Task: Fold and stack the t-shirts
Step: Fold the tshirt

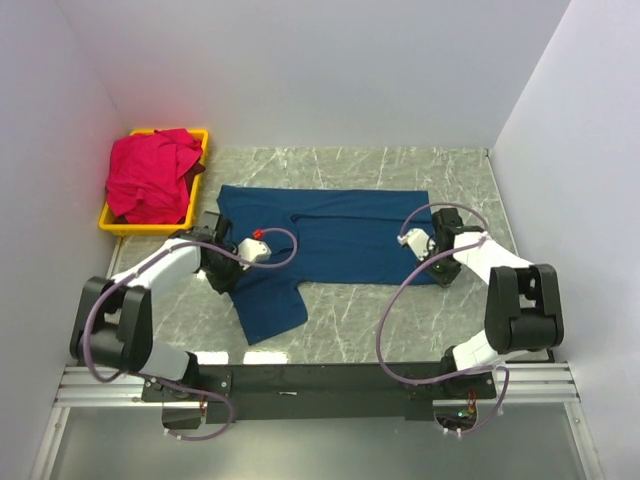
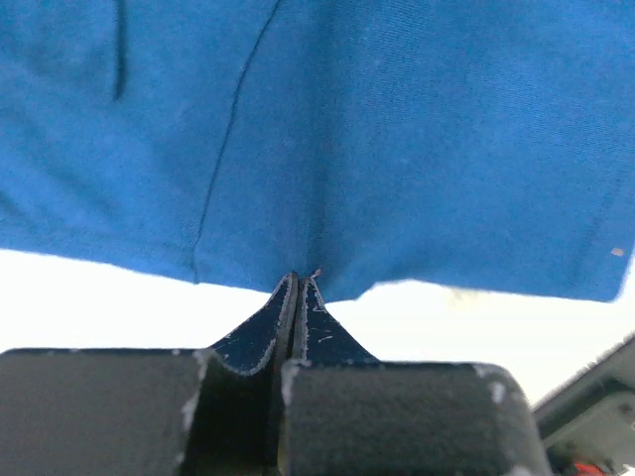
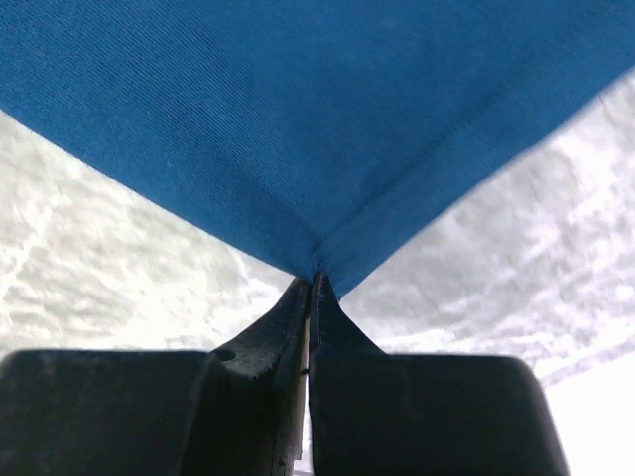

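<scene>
A navy blue t-shirt point(image 1: 330, 235) lies partly folded on the marble table, one sleeve reaching toward the near edge. My left gripper point(image 1: 232, 268) is shut on the shirt's left edge; in the left wrist view its fingertips point(image 2: 298, 280) pinch the hem of the blue cloth point(image 2: 377, 129). My right gripper point(image 1: 433, 268) is shut on the shirt's near right corner; the right wrist view shows that corner of cloth point(image 3: 298, 119) caught between the fingertips point(image 3: 316, 280). A red-pink t-shirt point(image 1: 150, 175) lies crumpled in the yellow bin point(image 1: 120, 226) at the far left.
White walls close in the table on the left, back and right. The yellow bin stands just beyond the left arm. Bare marble point(image 1: 380, 320) shows between the shirt and the arm bases.
</scene>
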Controlling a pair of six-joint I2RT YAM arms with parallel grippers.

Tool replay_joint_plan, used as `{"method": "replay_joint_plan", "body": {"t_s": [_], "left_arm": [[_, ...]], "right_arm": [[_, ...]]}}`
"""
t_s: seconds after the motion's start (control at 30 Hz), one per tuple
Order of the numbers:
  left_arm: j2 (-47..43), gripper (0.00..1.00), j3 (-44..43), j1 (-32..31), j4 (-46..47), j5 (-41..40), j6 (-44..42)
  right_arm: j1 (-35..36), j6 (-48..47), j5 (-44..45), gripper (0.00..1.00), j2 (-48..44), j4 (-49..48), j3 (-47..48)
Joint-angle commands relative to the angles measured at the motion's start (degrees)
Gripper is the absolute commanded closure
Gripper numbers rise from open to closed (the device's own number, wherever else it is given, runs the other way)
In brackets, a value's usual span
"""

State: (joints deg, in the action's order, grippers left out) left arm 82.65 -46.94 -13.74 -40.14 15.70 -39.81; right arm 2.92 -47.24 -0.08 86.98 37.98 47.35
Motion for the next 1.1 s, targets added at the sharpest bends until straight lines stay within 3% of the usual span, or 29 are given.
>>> {"method": "replay_joint_plan", "body": {"t_s": [0.0, 0.27, 0.47, 1.07], "left_arm": [[-5.64, 1.00, -1.75, -0.06, -6.79, 2.05, -0.18], [-7.42, 1.00, -8.59, 2.21, -12.59, 4.77, 0.61], [-0.31, 0.99, -19.49, 6.09, -13.47, 5.22, 1.23], [22.63, 1.00, -44.89, 7.67, -12.60, 2.58, 4.83]], "right_arm": [[-2.65, -2.58, -1.77, 1.00, -5.67, 3.58, 1.43], [-6.08, -4.44, -3.53, 1.00, -8.59, 6.76, 4.66], [-6.52, -3.29, -4.41, 1.00, -2.44, 7.90, 13.62], [-6.52, -1.45, -3.61, 1.00, 17.51, 10.01, 34.99]]}}
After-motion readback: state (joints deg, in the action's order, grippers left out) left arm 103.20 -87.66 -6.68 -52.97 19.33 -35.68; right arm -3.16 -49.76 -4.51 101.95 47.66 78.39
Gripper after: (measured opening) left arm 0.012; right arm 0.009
